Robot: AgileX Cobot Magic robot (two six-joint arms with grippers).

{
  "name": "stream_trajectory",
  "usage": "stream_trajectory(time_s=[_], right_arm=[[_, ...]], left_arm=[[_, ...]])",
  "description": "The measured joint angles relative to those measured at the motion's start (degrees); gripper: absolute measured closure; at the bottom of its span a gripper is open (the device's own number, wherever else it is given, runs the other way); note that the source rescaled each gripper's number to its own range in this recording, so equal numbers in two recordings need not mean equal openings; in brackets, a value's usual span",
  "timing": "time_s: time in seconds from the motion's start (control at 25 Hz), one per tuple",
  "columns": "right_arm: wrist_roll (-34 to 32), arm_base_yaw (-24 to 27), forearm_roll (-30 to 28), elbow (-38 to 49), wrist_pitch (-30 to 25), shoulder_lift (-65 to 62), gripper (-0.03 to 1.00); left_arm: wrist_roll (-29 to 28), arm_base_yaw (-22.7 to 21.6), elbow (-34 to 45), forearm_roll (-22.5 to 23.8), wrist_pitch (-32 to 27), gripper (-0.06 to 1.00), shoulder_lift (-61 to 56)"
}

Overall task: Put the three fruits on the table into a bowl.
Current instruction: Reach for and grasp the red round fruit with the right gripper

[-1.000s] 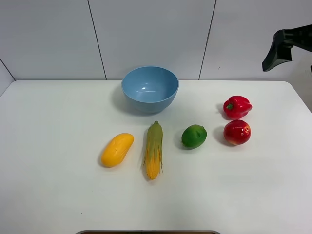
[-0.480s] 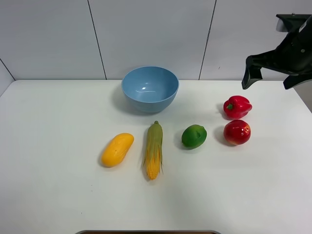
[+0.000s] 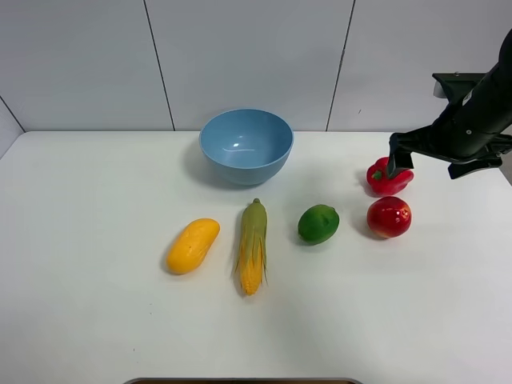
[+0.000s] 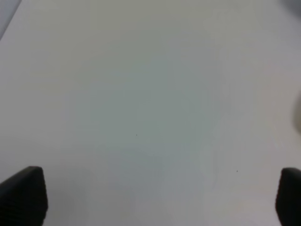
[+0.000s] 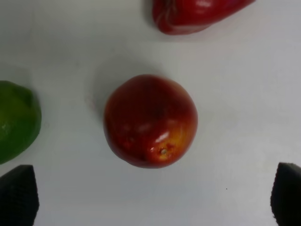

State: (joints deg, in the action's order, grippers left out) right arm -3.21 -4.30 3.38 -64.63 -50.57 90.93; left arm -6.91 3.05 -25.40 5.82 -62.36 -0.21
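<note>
White table (image 3: 80, 320) surface is seen bare on both sides of the blue bowl (image 3: 246, 146), which is set close to the back edge. It shows again as a wide strip between the row of produce and the front edge with its rounded corners. In front of the bowl, toward the left arm's side, the mango (image 3: 193, 245) is laid slantwise. Straight in front of the bowl the corn cob (image 3: 253, 246) is laid, and slightly toward the right arm's side the lime (image 3: 318, 223) is found; gaps are kept between all three. Farther from the bowl on that side the apple (image 3: 390, 217) is placed, with the red pepper (image 3: 390, 178) just behind it across a narrow gap. The right claw (image 5: 153, 197) is held released over the apple, its tips spread wide to either side, nothing gripped. The left claw (image 4: 155, 197) is likewise spread apart over bare table.
</note>
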Motion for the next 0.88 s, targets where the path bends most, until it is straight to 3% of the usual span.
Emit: stream_trajectory(time_s=[0.88], right_arm=[[1.3,-0.4,0.0,0.0,3.3,12.1,-0.03]], left_arm=[[0.0,0.0,0.0,0.0,0.0,-0.05,0.0]])
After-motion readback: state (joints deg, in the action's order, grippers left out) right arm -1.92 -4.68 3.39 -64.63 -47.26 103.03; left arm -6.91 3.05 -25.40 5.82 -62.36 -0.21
